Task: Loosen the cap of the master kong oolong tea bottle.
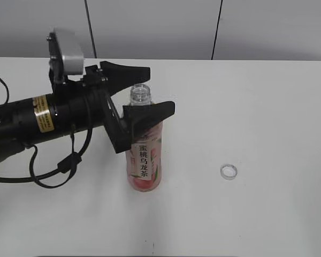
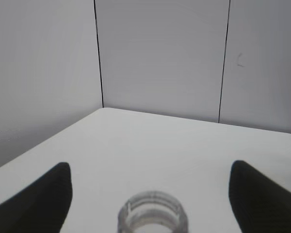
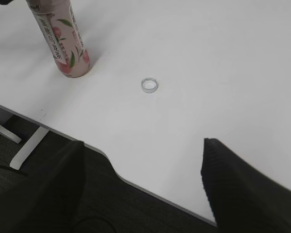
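In the exterior view, the master kong oolong tea bottle (image 1: 145,155) stands upright on the white table (image 1: 257,107), a little left of centre. Its neck is bare and open at the top. The cap (image 1: 229,171) lies on the table to the right of the bottle, well apart from it, open side up. The left gripper (image 1: 144,91) reaches in from the left with its fingers spread wide on either side of the bottle's upper part: the far finger (image 1: 125,70) sits behind the neck, the near finger (image 1: 150,112) crosses in front of the shoulder. Whether the near finger touches the bottle cannot be told. The right arm is out of this view.

In the left wrist view, the bottle's open threaded mouth (image 2: 153,216) sits at the bottom centre, between the two dark fingers (image 2: 39,204) at the lower corners. The fingers stand wide apart and clear of the neck, so the left gripper (image 2: 153,204) holds nothing here.

In the right wrist view, the right gripper (image 3: 145,194) hangs past the near edge of the table (image 3: 223,73), its dark fingers (image 3: 242,189) spread wide with nothing between them. The bottle (image 3: 63,41) stands at the far left, and the cap (image 3: 149,85) lies to its right, nearer the middle of the table.
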Robot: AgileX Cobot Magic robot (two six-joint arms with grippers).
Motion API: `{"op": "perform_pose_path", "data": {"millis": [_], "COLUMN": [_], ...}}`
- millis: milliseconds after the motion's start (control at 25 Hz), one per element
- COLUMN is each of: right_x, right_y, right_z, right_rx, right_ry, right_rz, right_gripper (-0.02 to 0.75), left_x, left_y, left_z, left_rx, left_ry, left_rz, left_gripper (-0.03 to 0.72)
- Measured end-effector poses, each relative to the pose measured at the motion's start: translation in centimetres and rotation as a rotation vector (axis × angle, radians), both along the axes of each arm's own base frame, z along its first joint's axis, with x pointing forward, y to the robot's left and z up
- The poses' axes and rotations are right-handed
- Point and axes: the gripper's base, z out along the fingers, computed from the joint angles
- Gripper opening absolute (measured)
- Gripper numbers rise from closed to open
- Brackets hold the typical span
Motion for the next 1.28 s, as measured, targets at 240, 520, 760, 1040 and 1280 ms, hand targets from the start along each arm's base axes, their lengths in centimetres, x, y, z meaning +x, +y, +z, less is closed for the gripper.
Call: {"op": "perform_pose_path", "data": {"millis": [240, 520, 760, 1040, 1280], "right_x": [0.0, 0.0, 0.0, 0.0, 0.0], "right_y": [0.0, 0.0, 0.0, 0.0, 0.0], "right_z": [0.0, 0.0, 0.0, 0.0, 0.0], "right_rx": [0.0, 0.0, 0.0, 0.0, 0.0], "right_ry": [0.0, 0.0, 0.0, 0.0, -0.001], "right_rz": [0.0, 0.0, 0.0, 0.0, 0.0], "right_gripper": [0.565, 0.565, 0.565, 0.565, 0.565], "left_x": [-0.5, -1.3, -2.1, -3.7, -5.1], "left_y": [0.2, 0.9, 1.7, 2.6, 3.0], "left_z": [2.5, 5.7, 7.6, 10.0, 10.7], "left_rx": [-0.033, -0.02, 0.028, 0.012, 0.073], "left_ry": [-0.073, -0.092, -0.024, 0.096, 0.154], "left_rz": [0.0, 0.043, 0.113, 0.137, 0.108], "left_gripper": [0.589, 0.589, 0.587, 0.587, 0.587]}}
